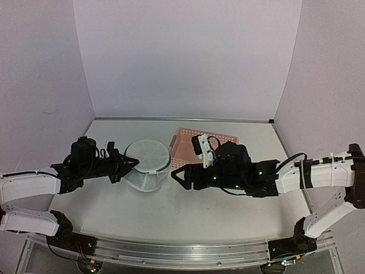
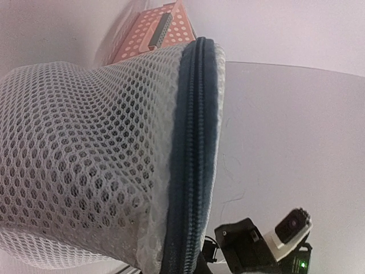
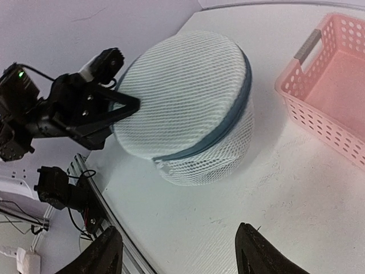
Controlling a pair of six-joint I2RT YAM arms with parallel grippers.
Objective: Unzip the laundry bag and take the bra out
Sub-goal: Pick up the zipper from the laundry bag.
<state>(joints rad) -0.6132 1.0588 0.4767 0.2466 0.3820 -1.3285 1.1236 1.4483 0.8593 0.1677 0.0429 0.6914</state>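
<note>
Laundry bag (image 1: 147,165) on tabletop (image 1: 188,211), between arms; zip (image 3: 228,123) appears closed; bra not discernible through mesh; left fingers (image 3: 117,105) against bag's side, likely bracing, grip undeterminable; right fingers (image 3: 102,254) spread apart, facing zip.

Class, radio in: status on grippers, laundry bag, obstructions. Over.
Left gripper at side of laundry bag, grip unclear. Right gripper open, short of bag. Zip shut, bra unseen. Pink basket beside, not blocking.
</note>
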